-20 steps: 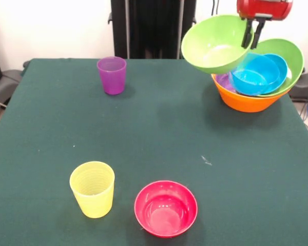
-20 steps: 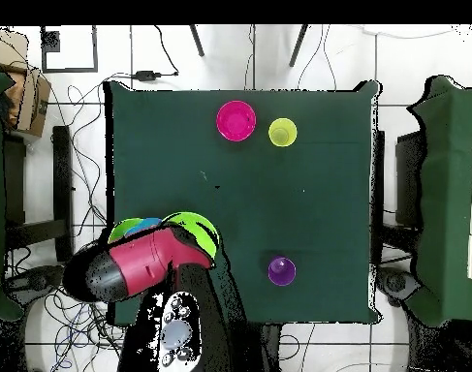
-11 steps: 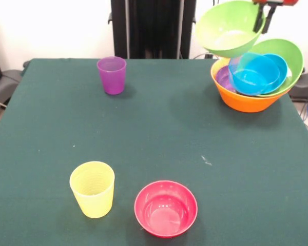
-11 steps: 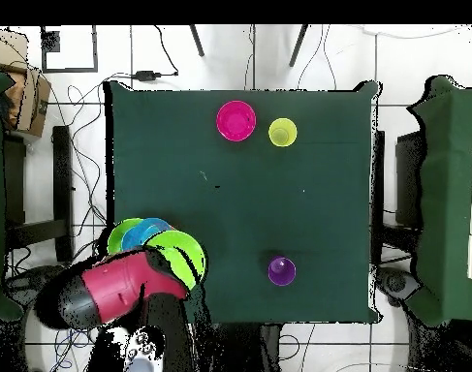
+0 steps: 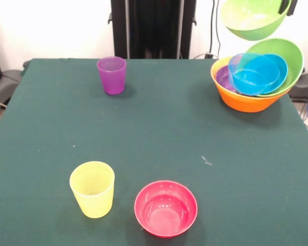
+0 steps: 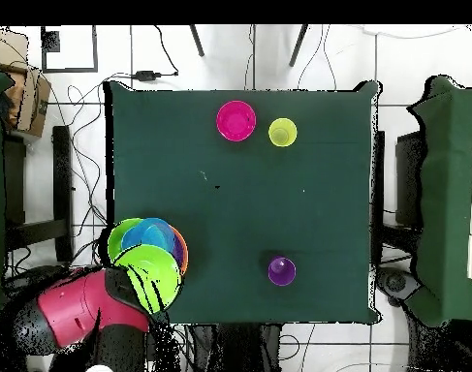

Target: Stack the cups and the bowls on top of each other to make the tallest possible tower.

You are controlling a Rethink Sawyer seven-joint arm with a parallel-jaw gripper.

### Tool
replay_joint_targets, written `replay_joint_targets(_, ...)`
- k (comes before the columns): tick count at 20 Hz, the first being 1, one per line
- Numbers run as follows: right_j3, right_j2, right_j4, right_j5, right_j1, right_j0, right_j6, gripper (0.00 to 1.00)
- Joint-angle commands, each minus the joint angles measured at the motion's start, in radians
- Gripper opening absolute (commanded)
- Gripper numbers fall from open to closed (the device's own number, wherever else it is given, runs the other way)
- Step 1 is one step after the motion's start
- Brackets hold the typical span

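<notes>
My gripper [image 5: 288, 6] shows only its fingertips at the top right edge, shut on the rim of a lime green bowl [image 5: 251, 19] that hangs tilted in the air above the tower. The tower's base is the orange bowl [image 5: 244, 101], holding a purple bowl [image 5: 225, 79], a tilted lime green bowl [image 5: 292, 56] and two nested blue bowls [image 5: 256, 74]. The purple cup [image 5: 112, 75] stands upright at the far left. The yellow cup [image 5: 92, 188] and the pink-red bowl [image 5: 166, 207] stand side by side at the near edge. From overhead, the held green bowl [image 6: 147, 274] overlaps the tower [image 6: 162, 237].
In the overhead view the red arm [image 6: 79, 308] reaches in from the lower left corner. Chairs and cables surround the table [image 5: 159, 133]. The tower stands close to the table's corner.
The gripper has carried the green bowl upward and sideways, from beside the tower's rim to a spot higher over it. The cups, the pink-red bowl and the tower have stayed put.
</notes>
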Motion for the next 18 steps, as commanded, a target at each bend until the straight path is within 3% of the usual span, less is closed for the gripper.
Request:
replay_joint_targets(1,-0.036,-0.021,0.030,0.060,0.039,0.000,0.188,0.00)
replay_joint_targets(9,-0.025,-0.023,0.042,0.075,0.015,-0.023,0.131,0.00)
replay_joint_targets(18,-0.034,-0.038,0.035,0.088,0.016,-0.006,0.133,0.00)
